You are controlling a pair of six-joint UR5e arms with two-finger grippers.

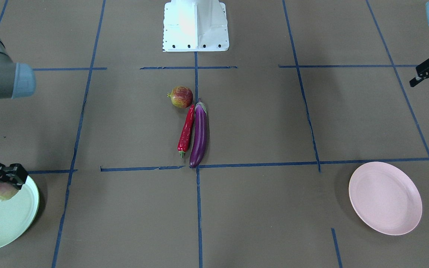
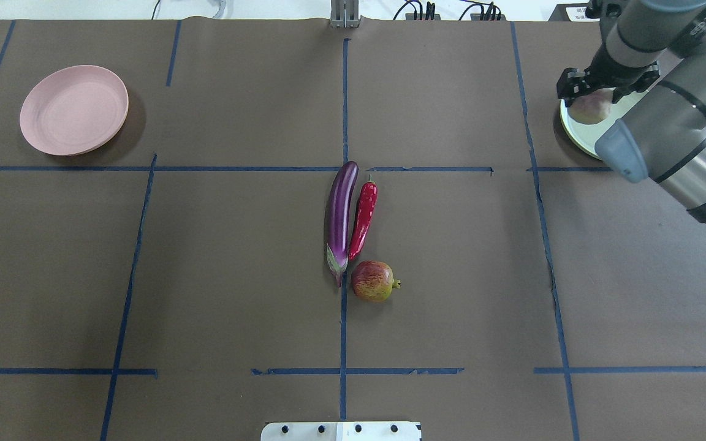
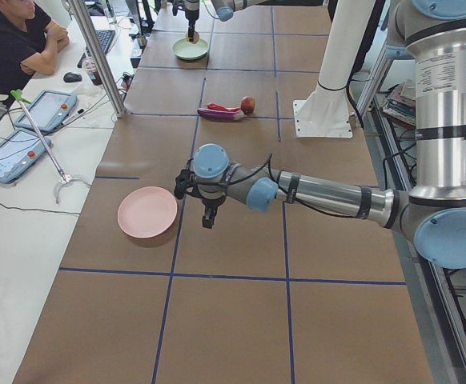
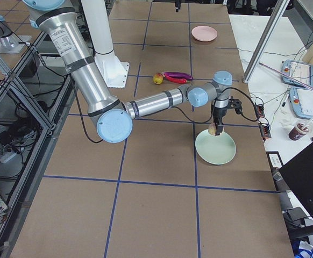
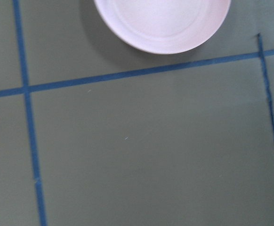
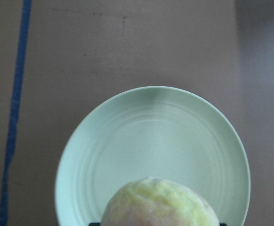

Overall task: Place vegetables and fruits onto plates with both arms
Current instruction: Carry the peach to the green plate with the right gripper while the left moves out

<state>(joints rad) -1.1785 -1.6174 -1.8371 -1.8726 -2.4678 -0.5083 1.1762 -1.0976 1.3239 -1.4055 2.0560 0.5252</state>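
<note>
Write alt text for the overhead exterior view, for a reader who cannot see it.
The right gripper holds a pale yellow-green fruit over the mint green plate at far right. An eggplant, chili pepper and pomegranate-like fruit lie mid-table; the pink plate sits far left.

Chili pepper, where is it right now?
Overhead view, centre: the chili pepper lies along the eggplant's right side, with the pomegranate just below its near end.
</note>
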